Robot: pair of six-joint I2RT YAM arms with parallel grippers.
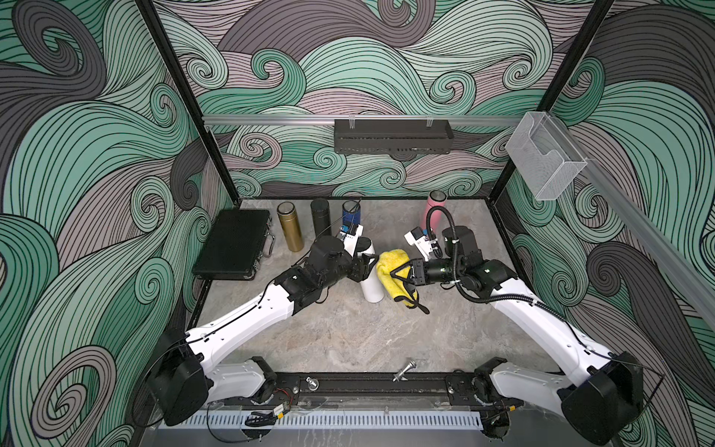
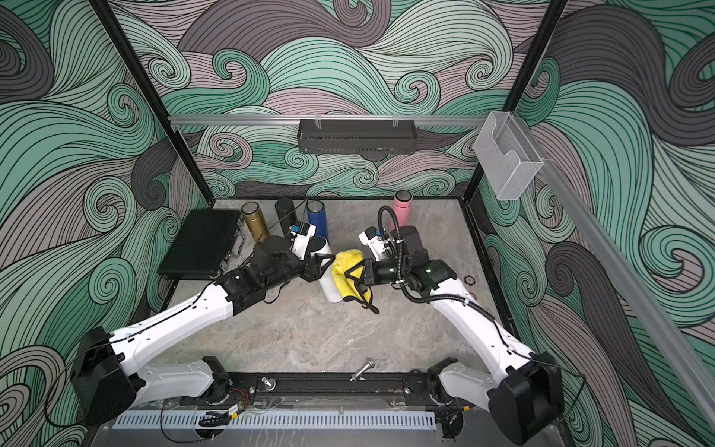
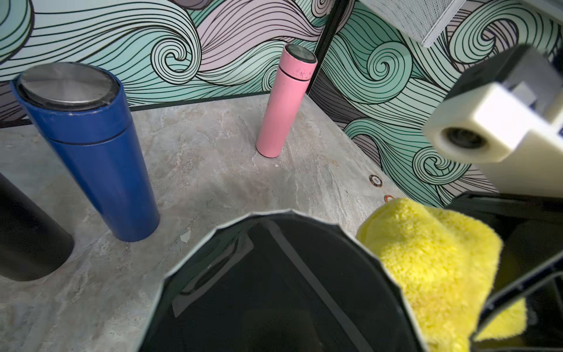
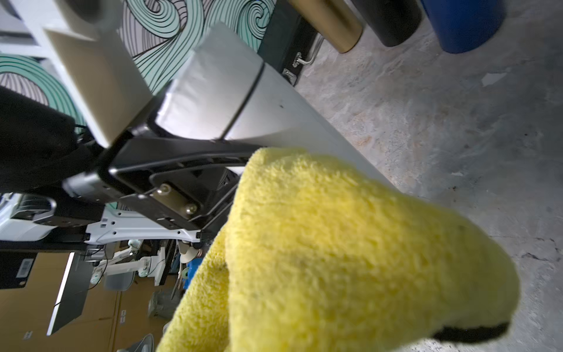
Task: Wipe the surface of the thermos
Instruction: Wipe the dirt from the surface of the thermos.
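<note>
While the left claw [image 1: 367, 267] clamps the white thermos [image 1: 372, 291], the right claw [image 1: 398, 275] pinches the yellow cloth [image 1: 390, 262].

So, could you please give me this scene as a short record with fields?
target: white thermos, held tilted off the table
left claw: shut on the white thermos, upper part
right claw: shut on the yellow cloth
cloth contact: pressed against the thermos's side
back row: gold thermos, black thermos, blue thermos, pink thermos
beside the gold thermos: black case, closed
</note>
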